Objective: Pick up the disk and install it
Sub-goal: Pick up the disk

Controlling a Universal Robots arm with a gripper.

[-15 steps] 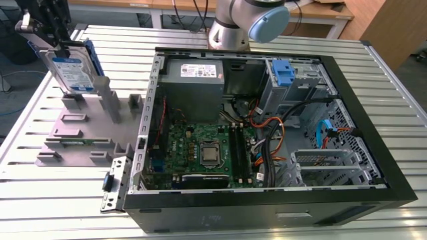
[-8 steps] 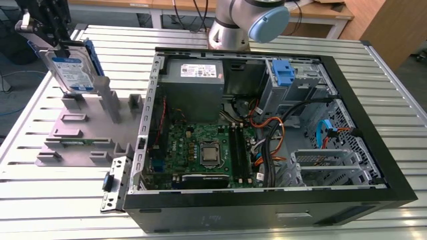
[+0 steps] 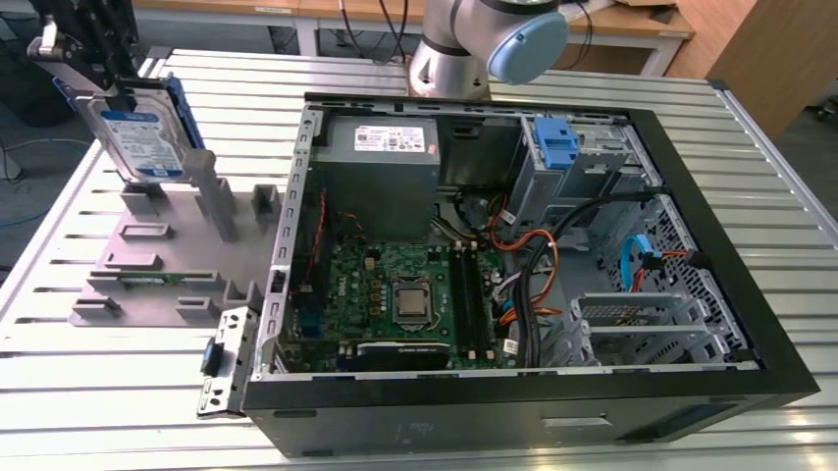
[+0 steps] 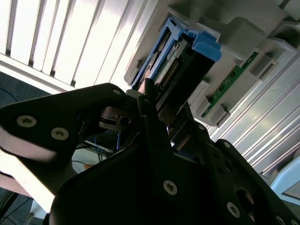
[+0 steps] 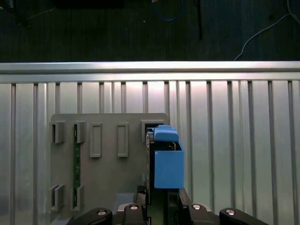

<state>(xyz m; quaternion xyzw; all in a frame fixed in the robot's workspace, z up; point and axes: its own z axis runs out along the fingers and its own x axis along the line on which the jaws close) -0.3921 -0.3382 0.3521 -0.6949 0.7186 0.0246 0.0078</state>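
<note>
At the corner of the ribbed metal surface (image 3: 92,392) on the exterior view's left, your black claw (image 3: 108,80) pinches the silver-grey, blue-framed disk (image 3: 141,137) upright, white-and-blue label showing, over the grey slotted holder (image 3: 144,265). The open black computer case (image 3: 713,196) holds a green motherboard (image 3: 380,285).

A slatted metal table (image 3: 118,392) carries a flat grey fixture (image 3: 157,265) toward the exterior view's left, with an open computer case (image 3: 524,407) just beside it on the right, both resting directly on the slats
</note>
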